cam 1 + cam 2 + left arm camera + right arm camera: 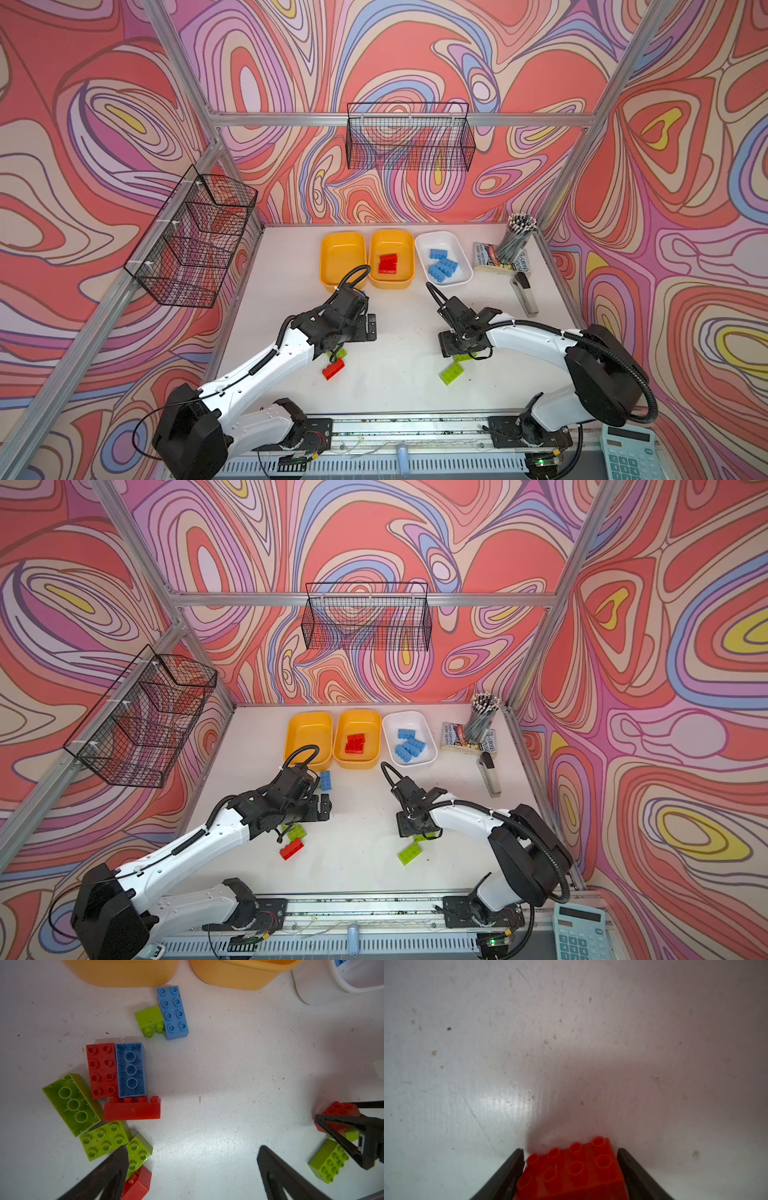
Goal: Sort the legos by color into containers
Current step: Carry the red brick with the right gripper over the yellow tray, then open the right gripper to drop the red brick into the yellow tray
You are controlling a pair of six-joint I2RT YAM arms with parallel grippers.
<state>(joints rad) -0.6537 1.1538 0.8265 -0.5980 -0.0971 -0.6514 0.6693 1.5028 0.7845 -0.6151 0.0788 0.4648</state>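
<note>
My right gripper is shut on a red lego, one finger against each short end, low over the table; in both top views it stands above green legos. My left gripper hangs open over bare table, with nothing between its fingers. Beside it lies a cluster of red, blue and green legos. Another blue lego lies near the tubs. The left yellow container is empty, the middle yellow one holds red legos, and the white one holds blue.
A pencil cup on a book and a stapler stand at the back right. A calculator lies at the front right. Wire baskets hang on the back wall and the left wall.
</note>
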